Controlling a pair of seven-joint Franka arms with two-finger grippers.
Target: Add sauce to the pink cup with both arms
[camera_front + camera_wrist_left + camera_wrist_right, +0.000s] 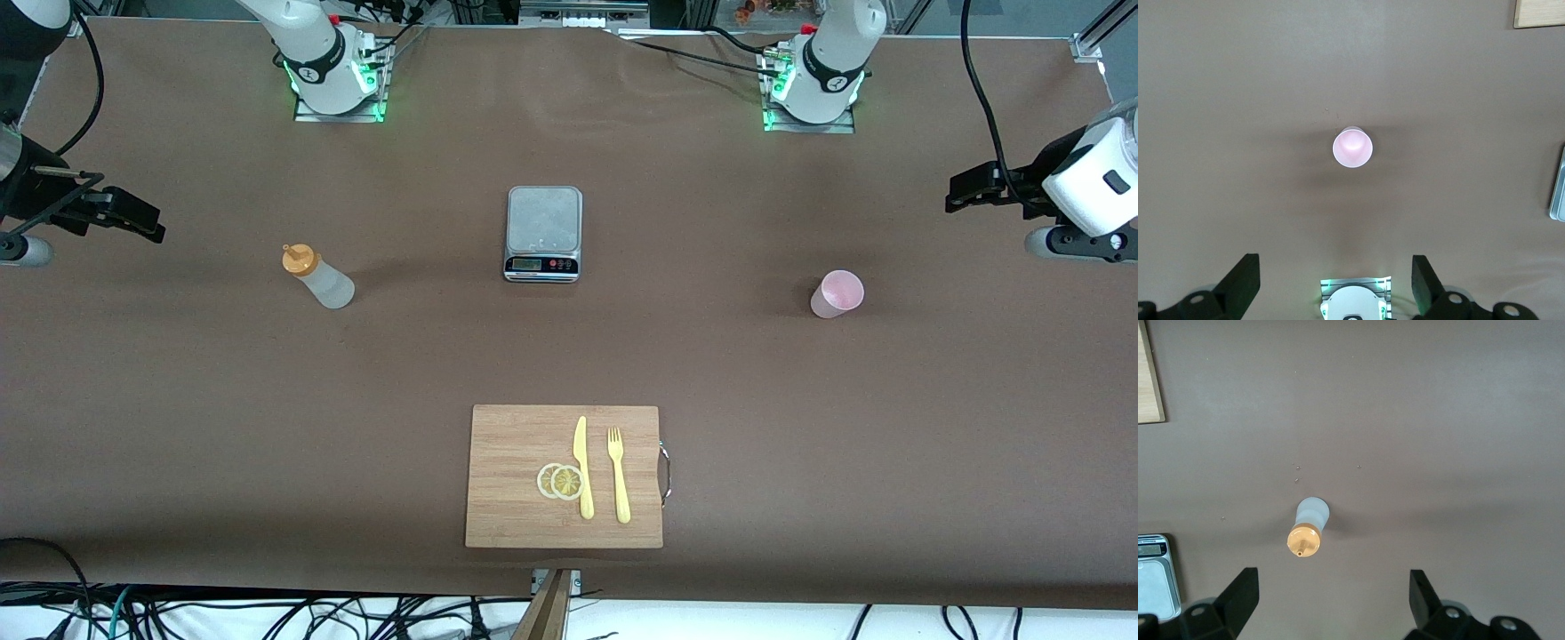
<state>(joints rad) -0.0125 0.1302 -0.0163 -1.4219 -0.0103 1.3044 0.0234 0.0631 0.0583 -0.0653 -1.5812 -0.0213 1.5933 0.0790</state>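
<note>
Two arms wait high at the table's ends. The left gripper point(1335, 287) hangs over the pink cup point(837, 294), fingers wide and holding nothing; the right gripper point(1333, 605), equally wide, hangs over the sauce point(318, 276). Both stand upright, well apart, with the scale point(543, 234) between them. Nearer the front camera, a cutting board point(516, 444) bears lemon slices point(560, 481), knife point(582, 468) and fork point(618, 474). Nothing crowds either item.
</note>
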